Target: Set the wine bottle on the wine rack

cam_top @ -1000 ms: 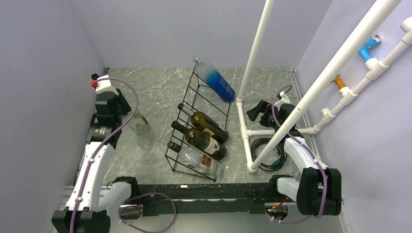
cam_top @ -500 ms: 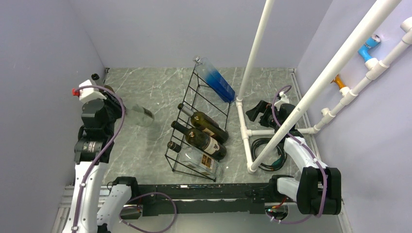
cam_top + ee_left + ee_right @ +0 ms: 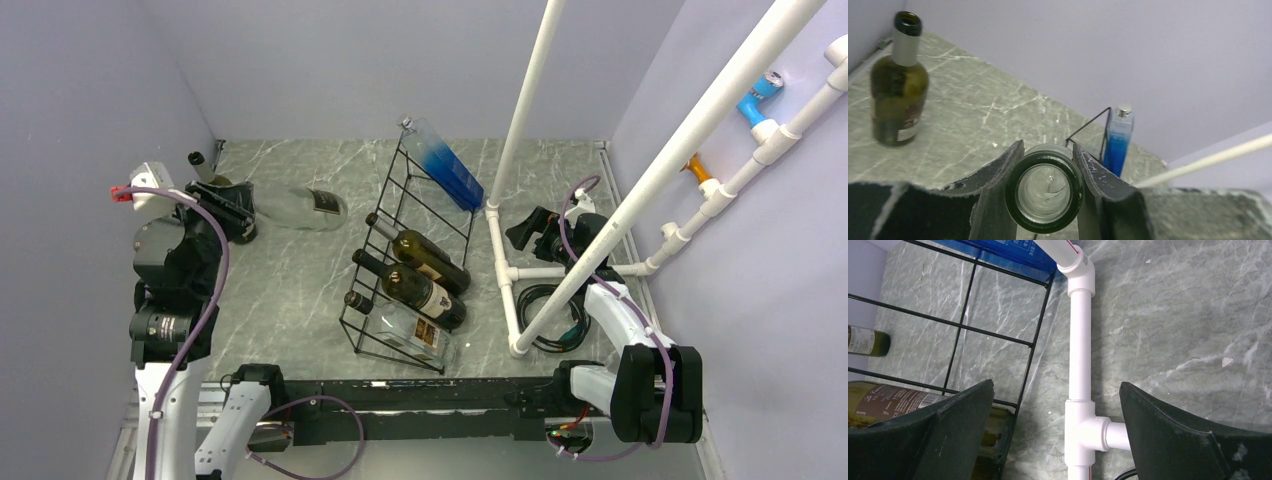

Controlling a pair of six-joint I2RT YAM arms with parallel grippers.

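Four bottles (image 3: 420,290) lie in the wine rack (image 3: 410,200), which stands in the middle of the worktop (image 3: 300,290), with a blue bottle (image 3: 445,165) at its far end and one opening bare just in front of it. That bare opening looks like the place for the next one, so I'd put the job at partway: picked up, not yet carried over or laid in.

The clear bottle (image 3: 300,208) is near the far left corner of the worktop, well apart from the rack and apparently off the surface. The left claw (image 3: 228,210) is closed snugly round its neck. Its long axis runs roughly level, across the worktop from left to right, mouth toward the left wall and base toward the rack.

A dark bottle (image 3: 898,95) stands upright in the far left corner, untouched. The right claw (image 3: 1056,385) hangs wide apart over the white pipe frame (image 3: 1079,355) at the right edge, holding nothing.
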